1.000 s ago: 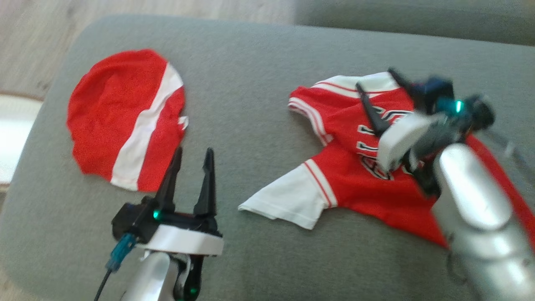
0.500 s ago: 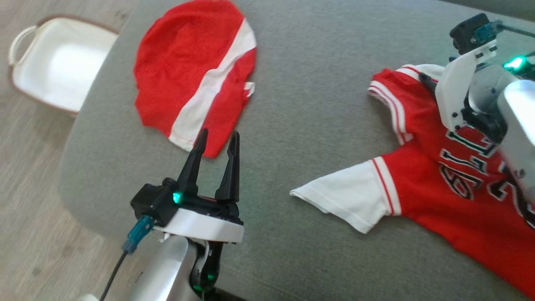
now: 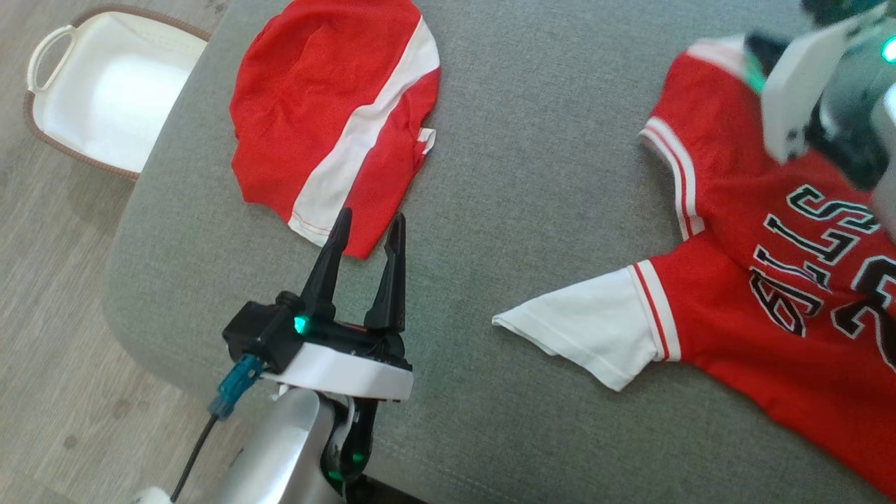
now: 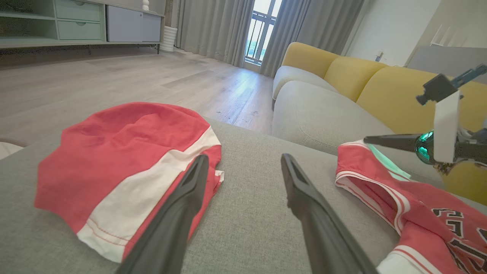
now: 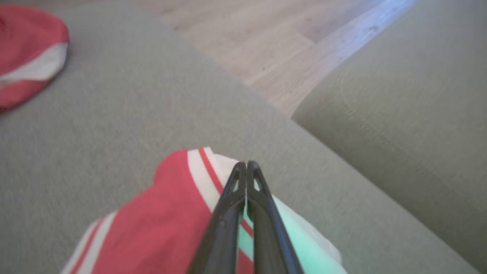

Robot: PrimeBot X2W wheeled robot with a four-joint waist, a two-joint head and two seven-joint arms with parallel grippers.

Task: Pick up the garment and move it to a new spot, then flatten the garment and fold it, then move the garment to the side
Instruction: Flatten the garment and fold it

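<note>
Far left of the left claw (image 3: pixel 371 217), a white basket (image 3: pixel 98 105) sits on the wood floor (image 3: pixel 49 280), off the edge of the grey cushion (image 3: pixel 532 140). Just ahead of that claw's tips lies a folded red-and-white garment (image 3: pixel 329 119), flat on the cushion w/ its near hem right at the left fingertip. The left claw's 2 fingers are spread wide, pointing away from the robot, nothing between them – bare cushion shows thru the gap in the left wrist view.

To the right of the left claw, well apart, the red jersey (image 3: pixel 707 301) lies face up: 1 white sleeve reaches toward the left claw, black-and-white lettering across the chest.

At the jersey's far shoulder is the right claw (image 5: pixel 247 164), fingers pressed together, tips at the red-and-white striped trim by the white edge. Cloth lies right under the fingers; can't tell if any is caught between them. Beyond the right claw – a strip of floor, then a grey sofa (image 4: pixel 315 110) w/ yellow backs.
</note>
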